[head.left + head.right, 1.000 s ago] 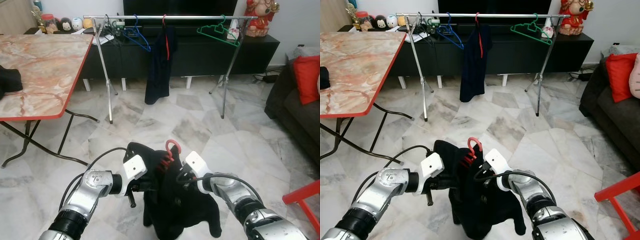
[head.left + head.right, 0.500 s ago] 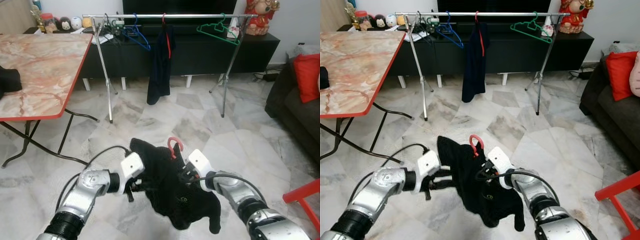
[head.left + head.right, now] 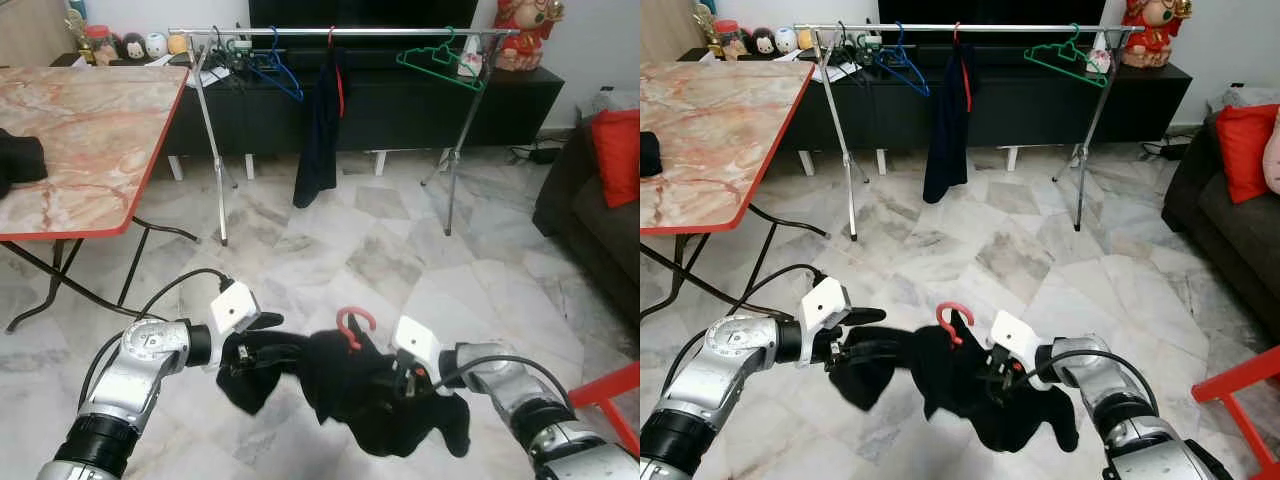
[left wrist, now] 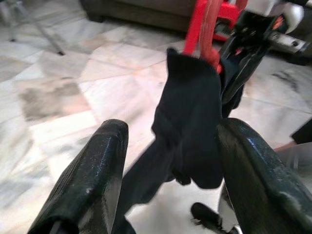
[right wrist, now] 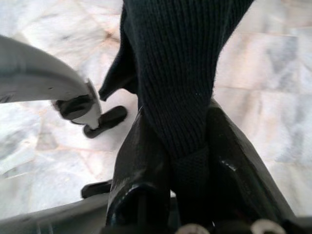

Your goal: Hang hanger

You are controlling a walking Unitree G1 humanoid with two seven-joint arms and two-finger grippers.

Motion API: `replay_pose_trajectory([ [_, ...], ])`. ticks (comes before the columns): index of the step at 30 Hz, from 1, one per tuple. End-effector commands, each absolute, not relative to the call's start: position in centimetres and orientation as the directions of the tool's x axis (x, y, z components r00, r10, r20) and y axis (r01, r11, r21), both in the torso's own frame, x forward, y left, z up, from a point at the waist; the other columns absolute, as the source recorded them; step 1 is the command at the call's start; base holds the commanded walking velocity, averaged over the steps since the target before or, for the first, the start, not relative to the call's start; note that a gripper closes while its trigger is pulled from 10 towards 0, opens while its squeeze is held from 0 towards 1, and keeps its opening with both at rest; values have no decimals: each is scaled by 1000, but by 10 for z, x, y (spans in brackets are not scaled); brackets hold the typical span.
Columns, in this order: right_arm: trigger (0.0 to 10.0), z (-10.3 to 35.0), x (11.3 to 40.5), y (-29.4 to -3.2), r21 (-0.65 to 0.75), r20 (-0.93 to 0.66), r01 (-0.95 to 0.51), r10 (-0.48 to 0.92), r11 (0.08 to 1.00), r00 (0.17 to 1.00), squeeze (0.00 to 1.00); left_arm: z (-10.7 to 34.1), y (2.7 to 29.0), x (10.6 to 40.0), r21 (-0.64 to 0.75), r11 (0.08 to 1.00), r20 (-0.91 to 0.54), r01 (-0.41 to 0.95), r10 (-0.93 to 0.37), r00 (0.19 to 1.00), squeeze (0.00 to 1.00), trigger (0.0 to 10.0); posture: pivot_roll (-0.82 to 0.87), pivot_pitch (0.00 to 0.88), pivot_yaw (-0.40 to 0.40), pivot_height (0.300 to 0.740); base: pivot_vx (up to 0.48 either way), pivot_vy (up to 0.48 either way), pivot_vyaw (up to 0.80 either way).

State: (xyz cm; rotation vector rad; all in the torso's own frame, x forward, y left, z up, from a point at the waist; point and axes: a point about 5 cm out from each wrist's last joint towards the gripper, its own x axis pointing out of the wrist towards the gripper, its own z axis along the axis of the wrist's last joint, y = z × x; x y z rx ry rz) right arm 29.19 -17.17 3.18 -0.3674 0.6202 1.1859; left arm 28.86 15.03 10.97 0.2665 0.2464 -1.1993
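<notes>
Only my right tool holds a black garment (image 3: 370, 395) on a red hanger (image 3: 352, 326) low over the marble floor (image 3: 400, 250), my left tool (image 3: 238, 352) open by one end of the cloth, my right tool (image 3: 398, 380) clenched on the knit beside the hook, well short of the clothes rack (image 3: 340, 33).

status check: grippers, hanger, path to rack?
Only right gripper shut on black garment, left gripper open. Red hanger hook pokes up mid-garment. Clothes rack ahead across bare floor, not yet reached.
</notes>
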Motion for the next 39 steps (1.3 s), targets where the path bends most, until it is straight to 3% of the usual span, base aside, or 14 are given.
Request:
replay_pose_trajectory([
  [1,0,38,294,-167,25,-606,-954,763,300,225,0,117,142,288,69,291,-304,954,-905,298,1000,10000,-45,30,-68,740,0,0,0],
  [2,0,37,293,-166,28,-605,-956,766,293,217,0,117,140,286,56,266,-308,962,-912,270,1000,10000,-45,29,-68,740,0,0,0],
  [3,0,37,293,-165,29,-604,-957,768,288,213,0,116,138,283,49,238,-321,970,-916,241,620,10000,-45,29,-68,740,0,0,0],
  [4,0,37,293,-164,28,-602,-958,770,284,211,0,114,136,282,49,224,-337,973,-914,227,133,10000,-45,29,-68,740,0,0,0],
  [5,0,37,293,-162,27,-598,-959,774,280,209,0,111,136,283,53,218,-354,974,-908,223,0,10000,-45,29,-68,740,0,0,0],
  [16,0,39,286,-148,42,-565,-986,817,164,112,0,86,127,287,-14,231,-415,973,-886,204,0,10000,-52,12,-60,740,0,0,0],
  [25,0,40,287,-144,29,-560,-987,820,160,117,0,78,123,285,-52,197,-440,979,-884,155,0,10000,-57,6,-59,740,0,0,0],
  [39,0,49,295,-138,2,-541,-987,830,163,136,0,68,118,288,-51,221,-460,974,-871,173,0,9843,-56,19,-61,740,0,0,0],
])
